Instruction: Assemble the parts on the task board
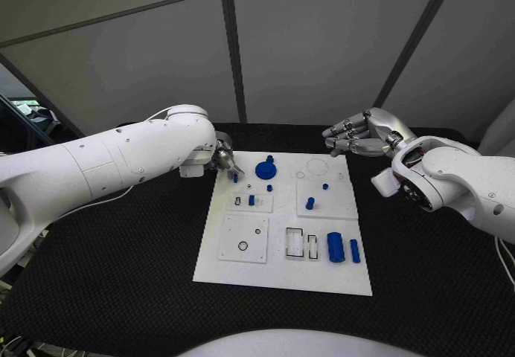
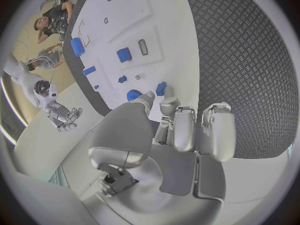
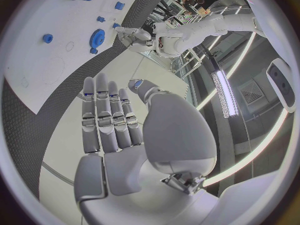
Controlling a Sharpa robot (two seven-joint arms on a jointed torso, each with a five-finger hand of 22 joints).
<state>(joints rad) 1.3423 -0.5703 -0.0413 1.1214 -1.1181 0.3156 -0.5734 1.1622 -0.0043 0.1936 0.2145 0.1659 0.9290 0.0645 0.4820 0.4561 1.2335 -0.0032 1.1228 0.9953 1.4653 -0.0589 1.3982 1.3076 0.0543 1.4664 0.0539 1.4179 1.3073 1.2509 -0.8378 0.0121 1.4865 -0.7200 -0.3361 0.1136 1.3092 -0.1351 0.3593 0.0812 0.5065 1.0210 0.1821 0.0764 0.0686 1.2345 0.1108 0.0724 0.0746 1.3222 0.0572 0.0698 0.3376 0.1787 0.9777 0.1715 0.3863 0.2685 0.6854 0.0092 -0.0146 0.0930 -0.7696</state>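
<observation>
Head view shows the task board (image 1: 281, 256) in the middle of the black table (image 1: 118, 253). The left hand (image 1: 223, 160) is lowered at the board's far left corner, its fingertips (image 2: 161, 89) just over a small blue peg (image 1: 236, 177) that stands on the board surface; whether the peg is already seated cannot be told. Just beside it lies the blue gear (image 1: 265, 169). Further parts are distributed over the board: a short pin (image 1: 252, 199) in the left module, a second pin (image 1: 310, 202) in the right module, and a large cylinder (image 1: 335, 247) with a slim rod (image 1: 355, 251) beside it near the front right.

The right hand (image 1: 365, 135) hovers off the board's far right corner, fingers loosely apart and holding nothing.

Judged step: grasp of the peg near the far left corner. The next move likely calls for vertical alignment over it, a straight downward reach, then a grip without tilting the peg.
</observation>
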